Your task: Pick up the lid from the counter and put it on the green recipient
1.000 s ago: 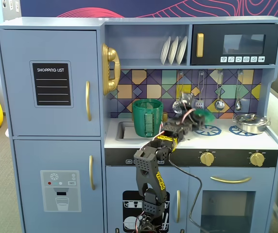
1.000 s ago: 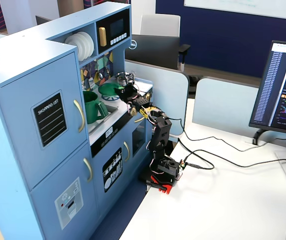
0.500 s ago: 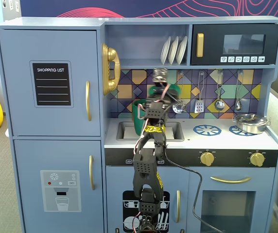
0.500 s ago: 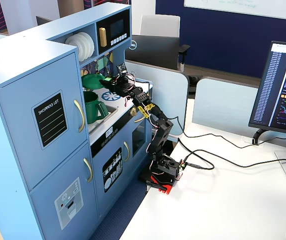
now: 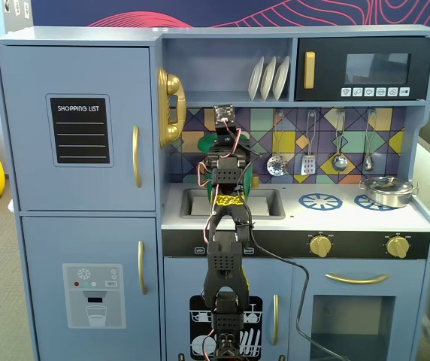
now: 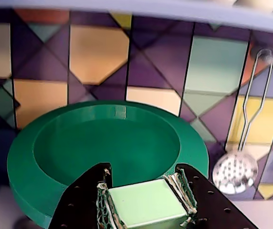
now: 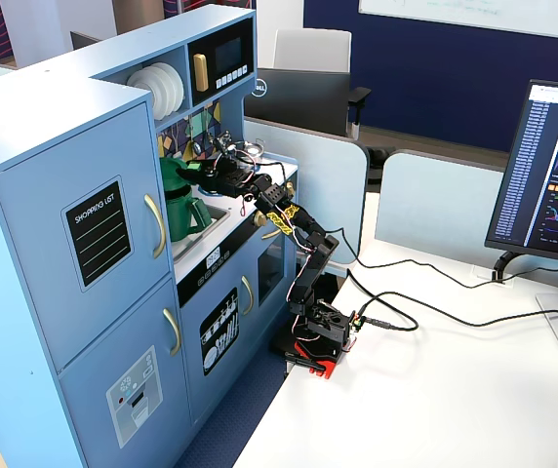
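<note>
My gripper (image 6: 143, 171) is shut on the pale green square knob (image 6: 146, 202) of the lid (image 6: 112, 143), a round green disc with a raised rim and a shallow recess. In the wrist view the lid fills the middle, in front of the tiled back wall. In a fixed view the gripper (image 7: 204, 171) holds the lid level with the mouth of the tall dark-green pot (image 7: 179, 205), which stands at the back left of the white counter (image 5: 350, 218). I cannot tell whether the lid touches the pot. In the front fixed view the arm (image 5: 226, 226) hides the pot.
A recessed sink (image 5: 264, 201) lies below the arm. A silver pot (image 5: 386, 189) with its lid stands on the right burner, and a blue burner print (image 5: 320, 201) is beside it. Utensils (image 5: 309, 162) hang on the back wall. The shelf (image 5: 230, 101) sits close above the gripper.
</note>
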Available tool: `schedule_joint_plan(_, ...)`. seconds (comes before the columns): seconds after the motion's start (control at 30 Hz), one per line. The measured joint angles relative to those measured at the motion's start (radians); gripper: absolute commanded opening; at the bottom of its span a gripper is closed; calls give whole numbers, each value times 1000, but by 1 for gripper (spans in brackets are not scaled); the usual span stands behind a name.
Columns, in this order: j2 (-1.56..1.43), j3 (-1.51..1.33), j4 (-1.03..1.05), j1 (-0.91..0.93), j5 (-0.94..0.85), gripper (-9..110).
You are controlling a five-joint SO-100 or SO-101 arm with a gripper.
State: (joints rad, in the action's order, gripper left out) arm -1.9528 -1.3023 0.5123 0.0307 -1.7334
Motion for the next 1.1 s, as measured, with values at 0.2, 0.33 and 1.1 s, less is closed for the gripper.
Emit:
schedule_joint_plan(0.2, 0, -40, -14, 5, 0, 0)
schedule_joint_plan(0.33, 0, -41, -14, 28, 20, 0)
schedule_joint_plan(1.1, -5, -126, -14, 43, 84, 0)
